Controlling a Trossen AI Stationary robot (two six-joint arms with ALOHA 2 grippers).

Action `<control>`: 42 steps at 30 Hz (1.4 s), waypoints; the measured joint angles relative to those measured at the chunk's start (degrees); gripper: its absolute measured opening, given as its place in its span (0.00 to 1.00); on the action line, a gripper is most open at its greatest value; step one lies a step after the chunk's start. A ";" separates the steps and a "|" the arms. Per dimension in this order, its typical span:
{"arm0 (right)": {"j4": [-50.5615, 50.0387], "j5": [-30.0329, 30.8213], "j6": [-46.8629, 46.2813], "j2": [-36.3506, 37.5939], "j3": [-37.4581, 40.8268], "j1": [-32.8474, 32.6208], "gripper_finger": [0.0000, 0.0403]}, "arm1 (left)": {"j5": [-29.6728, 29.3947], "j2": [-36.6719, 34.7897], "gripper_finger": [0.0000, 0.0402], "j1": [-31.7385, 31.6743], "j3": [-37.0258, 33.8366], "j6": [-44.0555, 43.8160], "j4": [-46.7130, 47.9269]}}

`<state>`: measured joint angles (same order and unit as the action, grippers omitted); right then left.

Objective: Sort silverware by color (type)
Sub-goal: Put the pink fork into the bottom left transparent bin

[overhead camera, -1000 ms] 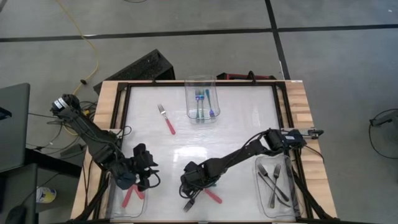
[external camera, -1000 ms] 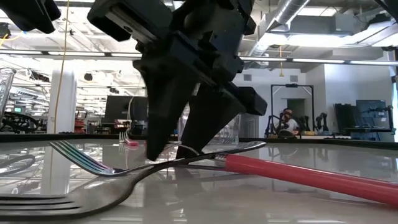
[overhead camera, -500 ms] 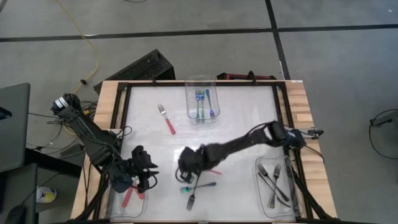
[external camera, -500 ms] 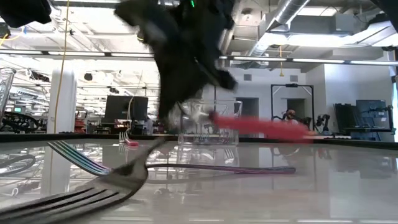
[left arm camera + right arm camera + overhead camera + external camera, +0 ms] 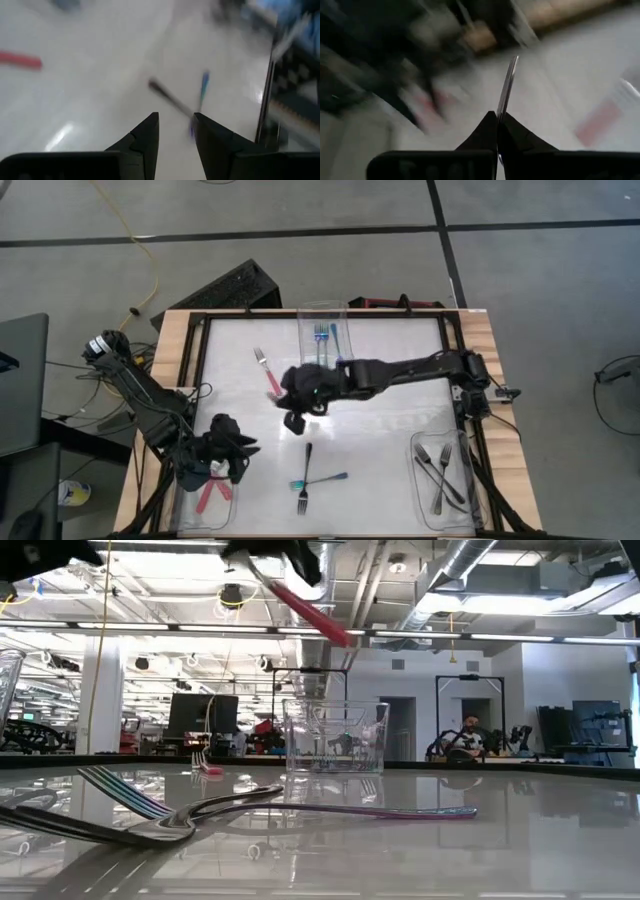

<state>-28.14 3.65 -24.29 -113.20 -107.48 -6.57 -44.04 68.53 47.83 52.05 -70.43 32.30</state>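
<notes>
**Inspector:** Your right arm reaches from the right edge of the table [image 5: 400,425] across to the middle. Its right gripper [image 5: 296,402] hangs above the surface, just short of the far bin [image 5: 324,366]. The fingers are pinched tight on a red-handled fork [image 5: 318,610]. In the low view that fork is high in the air, its long axis slanting down with the red handle end lowest. In the right wrist view a thin metal part [image 5: 507,87] stands straight out from between the closed fingertips.

**Operator:** And the left side?

**Inspector:** Your left arm bends in from the left edge. Its left gripper [image 5: 232,455] sits over the near-left bin [image 5: 226,510], where pink handles [image 5: 208,495] lie. The left wrist view shows its fingers [image 5: 145,137] parted, with nothing between them.

**Operator:** What is on the table?

**Inspector:** Near the middle of the near edge, a black fork [image 5: 305,475] lies with its long axis running far to near, tines toward the near edge. A blue-handled fork [image 5: 320,480] lies crossed with it, running roughly left to right; which one is on top I cannot tell. Another red-handled fork [image 5: 267,371] lies on the surface left of the far bin, tines toward the far-left corner. The far bin holds blue-handled forks [image 5: 328,345] lengthwise, and the near-right bin [image 5: 442,515] holds black forks [image 5: 442,470].
</notes>
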 joint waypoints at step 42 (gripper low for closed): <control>41.88 26.93 -2.50 1.16 -0.13 -20.49 0.06 | 12.94 -2.82 0.27 -7.56 0.00 56.75 -49.74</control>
<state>13.74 30.59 -26.79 -112.04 -107.61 -27.06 -31.10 65.72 40.28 52.05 -13.68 -17.43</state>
